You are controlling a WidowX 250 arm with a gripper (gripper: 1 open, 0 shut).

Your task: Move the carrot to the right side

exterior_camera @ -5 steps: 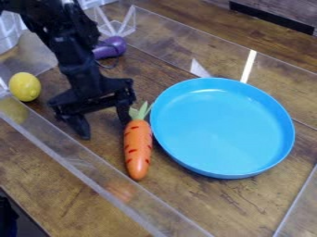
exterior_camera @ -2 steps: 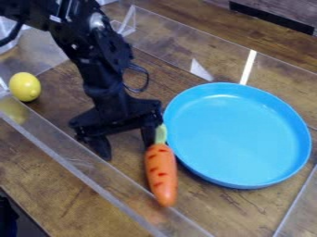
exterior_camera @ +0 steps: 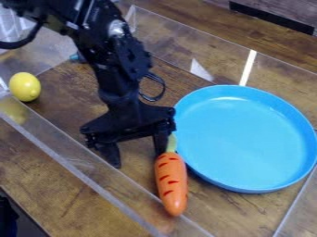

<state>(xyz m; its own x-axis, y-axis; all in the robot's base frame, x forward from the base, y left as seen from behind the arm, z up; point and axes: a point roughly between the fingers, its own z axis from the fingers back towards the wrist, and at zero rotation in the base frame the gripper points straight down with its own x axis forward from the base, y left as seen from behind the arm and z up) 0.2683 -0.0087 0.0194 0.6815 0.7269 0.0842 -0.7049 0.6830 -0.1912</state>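
The orange carrot (exterior_camera: 171,181) lies on the wooden table, its green top (exterior_camera: 169,144) pointing up toward the gripper and its tip toward the front edge. It rests just left of the blue plate's (exterior_camera: 247,134) rim. My black gripper (exterior_camera: 137,145) hangs point-down right behind the carrot's leafy end, open, with one finger (exterior_camera: 110,152) to the left and the other finger (exterior_camera: 161,139) touching or nearly touching the leaves. Nothing is held between the fingers.
A yellow lemon-like fruit (exterior_camera: 22,86) sits at the left edge. A clear plastic wall (exterior_camera: 74,157) runs along the front and left of the workspace. The dark arm (exterior_camera: 106,51) rises to the upper left.
The gripper has swept to the right, staying open. The carrot and the blue plate have shifted to the right with it, and the purple item at the back is now hidden by the arm.
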